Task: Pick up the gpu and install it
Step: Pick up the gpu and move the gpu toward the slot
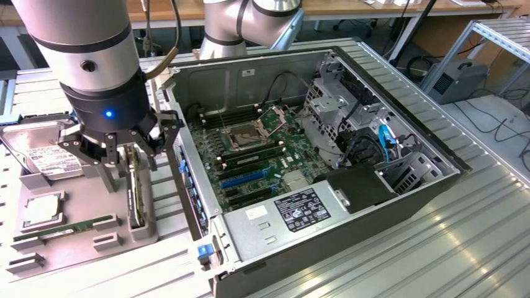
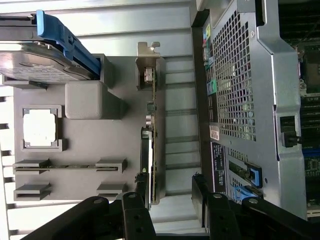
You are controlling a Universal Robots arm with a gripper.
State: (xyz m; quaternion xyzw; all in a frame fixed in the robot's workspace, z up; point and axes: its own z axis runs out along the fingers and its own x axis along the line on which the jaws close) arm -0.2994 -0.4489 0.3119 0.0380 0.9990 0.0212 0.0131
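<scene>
The gpu (image 1: pixel 134 194) stands on its long edge in a slot of the grey holder tray (image 1: pixel 79 251), to the exterior view's left of the open computer case (image 1: pixel 348 205). My gripper (image 1: pixel 130 171) hangs straight above it, open, with a finger on each side of the card and nothing held. In the wrist view the gpu (image 2: pixel 153 135) shows as a thin strip with its silvery bracket (image 2: pixel 148 62) at the far end. There the black fingers (image 2: pixel 134 210) of the gripper (image 2: pixel 170 205) straddle the card's near end.
On the tray (image 2: pixel 95 145) lie a hard drive (image 1: pixel 46 158) with a blue bracket (image 2: pixel 60 35), a processor (image 1: pixel 41 211) and a green memory stick (image 1: pixel 66 228). The case's perforated wall (image 2: pixel 240 75) stands close beside the tray. Blue and black slots (image 1: pixel 248 177) lie on the motherboard.
</scene>
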